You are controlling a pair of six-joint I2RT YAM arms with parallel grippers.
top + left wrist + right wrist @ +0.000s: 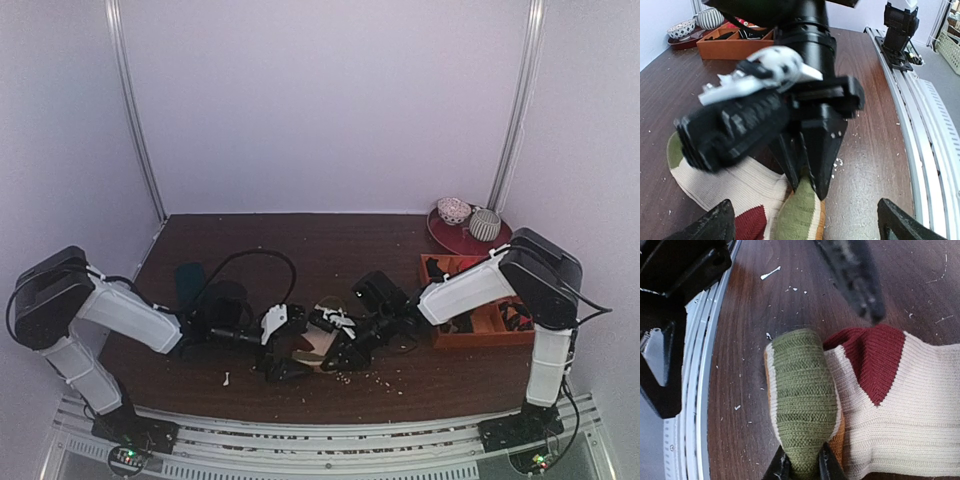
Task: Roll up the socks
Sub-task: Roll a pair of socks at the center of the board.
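Observation:
The socks (880,405) lie on the brown table: cream knit with a dark-red patch and a folded-up green end with an orange edge. They show in the left wrist view (735,182) and, mostly hidden by the grippers, in the top view (318,348). My right gripper (802,467) is shut on the green end (802,405), pinching it between both fingers; it also shows in the left wrist view (810,182) and the top view (338,345). My left gripper (810,222) is open wide, its fingertips (720,222) on either side of the socks, facing the right gripper (275,340).
An orange tray (480,322) with dark items stands at the right, with a red plate (450,238) holding two bowls behind it. A dark teal object (188,280) and a black cable loop (250,258) lie at the left. White crumbs dot the table. A metal rail (925,130) runs along the near edge.

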